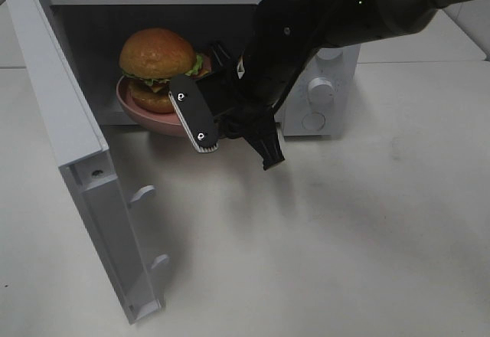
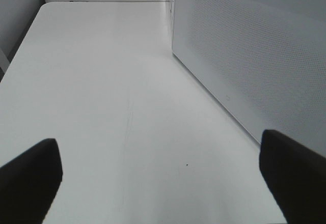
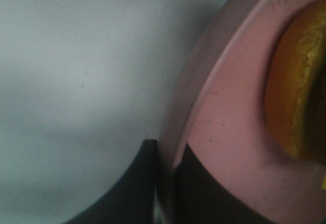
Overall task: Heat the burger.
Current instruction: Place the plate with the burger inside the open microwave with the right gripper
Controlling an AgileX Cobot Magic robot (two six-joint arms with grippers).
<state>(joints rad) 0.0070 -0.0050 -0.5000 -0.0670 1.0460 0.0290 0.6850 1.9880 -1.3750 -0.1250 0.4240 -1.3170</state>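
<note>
Right wrist view puts the right gripper (image 3: pixel 169 186) closest: its two dark fingers (image 3: pixel 133 196) are clenched on the rim of the pink plate (image 3: pixel 224 132), one on each face of it. Just past them, across a strip of bare plate, sits the burger (image 3: pixel 293 81), apart from the jaws and off to the right in this view. From the high camera, the door (image 1: pixel 69 122) of the microwave (image 1: pixel 333 69) hangs open toward the front. The plate is at the mouth of the cavity, with the burger upright on it and lying beyond the jaws, toward the back and the left of that view. Whether the plate rests on the oven floor I cannot tell. The burger is round, so no long axis matters. What counts, I judge, is that the line from jaws to burger points into the cavity, so a push along it would seat the plate deeper. The left gripper (image 2: pixel 163 183) is spread wide and empty over the table (image 2: pixel 102 81) beside a perforated white panel (image 2: pixel 244 56), with no burger in its view, so the right arm is the nearer one
</note>
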